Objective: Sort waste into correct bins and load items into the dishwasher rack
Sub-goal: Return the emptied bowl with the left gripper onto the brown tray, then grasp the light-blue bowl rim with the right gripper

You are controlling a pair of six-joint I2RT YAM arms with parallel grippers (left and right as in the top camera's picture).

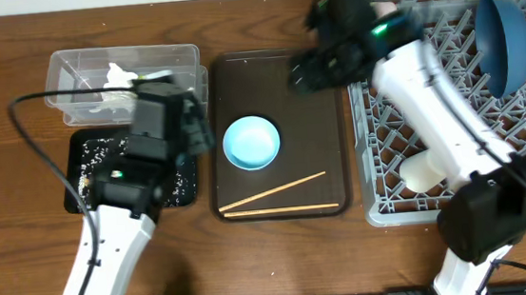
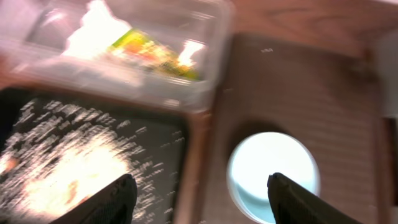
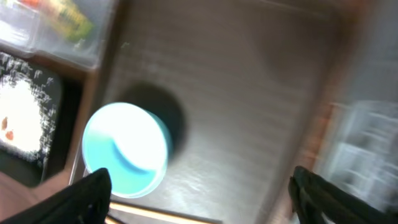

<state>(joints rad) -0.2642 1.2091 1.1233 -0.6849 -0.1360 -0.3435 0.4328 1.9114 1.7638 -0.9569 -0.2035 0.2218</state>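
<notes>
**Overhead**
- Landmark: brown serving tray (image 1: pixel 329 113), mid-worktop (image 1: pixel 26 273).
- On the serving tray:
  - light-blue bowl (image 1: pixel 251 142), upright, left of centre
  - two wooden chopsticks (image 1: pixel 276 192), lying along the robot-side edge, apart from the bowl, closing together at their left ends
- Left of the serving tray:
  - clear tub (image 1: pixel 74 64) at the far end, holding a crumpled white napkin (image 1: pixel 119 78)
  - black tray (image 1: pixel 183 188) just nearer, speckled with white rice scraps (image 1: pixel 102 160)
- Right of the serving tray: grey dishwasher rack (image 1: pixel 385 122). It carries a dark blue bowl (image 1: pixel 503 36) on edge at its far side and a white cup (image 1: pixel 423 170) on its side.
- Left end effector (image 1: pixel 199 129): at the serving tray's left rim.
- Right end effector (image 1: pixel 302 72): blurred, over the serving tray's far right part.

**Left wrist (blurred)**
- Fingers (image 2: pixel 118 196) stand wide apart with nothing between them; the end effector is released.
- The serving tray's left rim lies below, with the bowl toward the right finger.
- A yellow-green wrapper (image 2: pixel 149 53) lies in the tub beside the napkin.

**Right wrist (blurred)**
- Fingers (image 3: pixel 87 193) are spread and empty; the end effector is released.
- It sits above the serving tray, with the bowl below one finger.
</notes>
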